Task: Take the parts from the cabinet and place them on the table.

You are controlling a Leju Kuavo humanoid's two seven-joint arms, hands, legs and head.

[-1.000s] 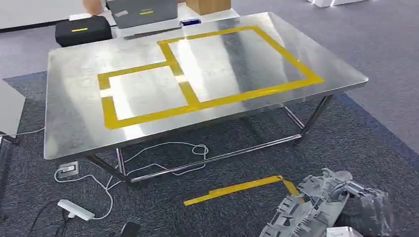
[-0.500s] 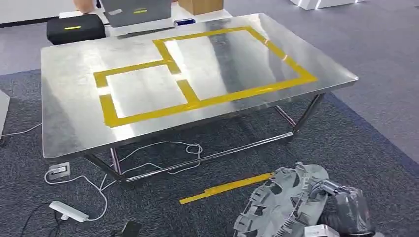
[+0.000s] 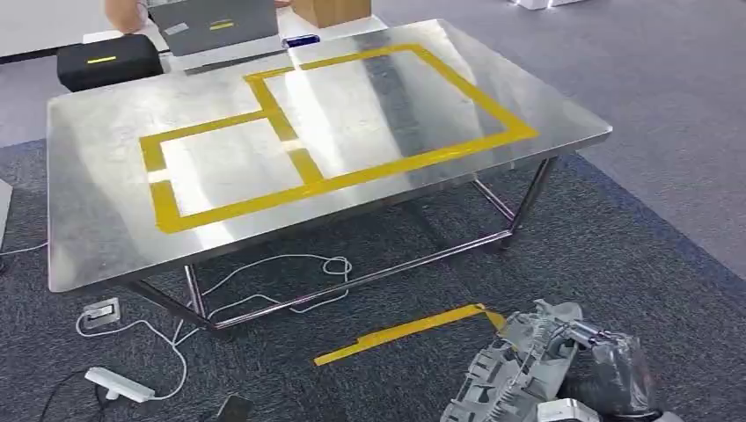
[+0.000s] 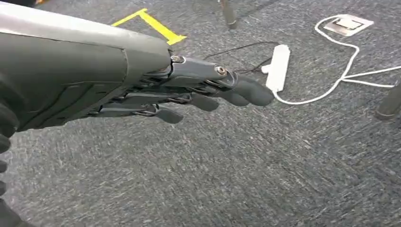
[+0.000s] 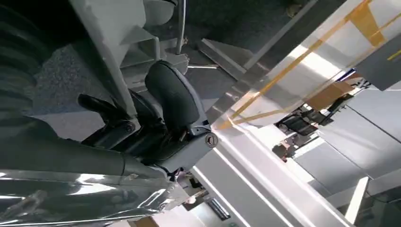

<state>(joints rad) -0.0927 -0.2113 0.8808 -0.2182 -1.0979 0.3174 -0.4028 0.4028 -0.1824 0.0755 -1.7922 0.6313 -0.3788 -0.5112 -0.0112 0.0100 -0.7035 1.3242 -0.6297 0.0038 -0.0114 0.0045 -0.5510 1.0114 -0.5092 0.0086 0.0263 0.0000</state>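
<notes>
A grey ribbed plastic part (image 3: 515, 374) hangs low at the front right, held by my right hand (image 3: 607, 374), whose wrist is wrapped in clear film. In the right wrist view the hand (image 5: 158, 123) grips the pale edge of that part (image 5: 113, 47) between thumb and dark fingers. The steel table (image 3: 97, 167) stands ahead, with two rectangles marked on it in yellow tape (image 3: 299, 163). My left hand (image 4: 208, 92) hangs over the carpet with its fingers stretched out, holding nothing.
White cables (image 3: 264, 290) and a power strip (image 3: 119, 384) lie on the carpet under and before the table. A yellow tape strip (image 3: 405, 332) marks the floor. A black case (image 3: 106, 60), a grey device (image 3: 215, 25) and a cardboard box (image 3: 330, 10) sit behind the table.
The camera has swung, so the table shifted left in the picture. The part in my right hand rose half a second ago and has sunk back lower and to the right.
</notes>
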